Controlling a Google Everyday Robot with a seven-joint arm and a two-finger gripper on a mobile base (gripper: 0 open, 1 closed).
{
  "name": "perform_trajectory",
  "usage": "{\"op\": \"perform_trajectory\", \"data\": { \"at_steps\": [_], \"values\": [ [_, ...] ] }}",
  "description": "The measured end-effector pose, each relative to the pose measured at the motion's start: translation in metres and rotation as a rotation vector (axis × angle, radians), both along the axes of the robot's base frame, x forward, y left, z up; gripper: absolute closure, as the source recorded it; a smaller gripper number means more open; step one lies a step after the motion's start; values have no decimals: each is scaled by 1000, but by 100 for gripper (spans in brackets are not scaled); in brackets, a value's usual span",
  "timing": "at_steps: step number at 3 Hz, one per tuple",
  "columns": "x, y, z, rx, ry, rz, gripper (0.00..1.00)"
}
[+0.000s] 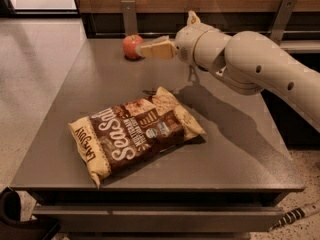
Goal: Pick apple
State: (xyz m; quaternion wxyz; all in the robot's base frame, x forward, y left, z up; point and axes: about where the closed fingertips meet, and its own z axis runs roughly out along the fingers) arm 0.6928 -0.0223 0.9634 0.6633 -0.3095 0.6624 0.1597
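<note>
Claw just beside apple on grey table

Small round red-orange apple sits at far edge of grey flat-topped bench, with upright grey metal bracket close behind it. Cream gripper is just beside the apple's right side, and its arm overhangs the far right of the bench. Brown-and-tan crinkled snack bag lies mid-bench, well apart from apple. Open bench surface lies between them and along the left.

Hand fwd, horiz.; arm ext'd
</note>
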Motion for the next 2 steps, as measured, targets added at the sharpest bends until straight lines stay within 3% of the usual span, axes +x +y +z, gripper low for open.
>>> {"op": "perform_trajectory", "data": {
  "at_steps": [1, 2],
  "values": [
    [28, 27, -25, 35, 53, 38, 0],
    [57, 39, -52, 31, 117, 70, 0]
  ]
}}
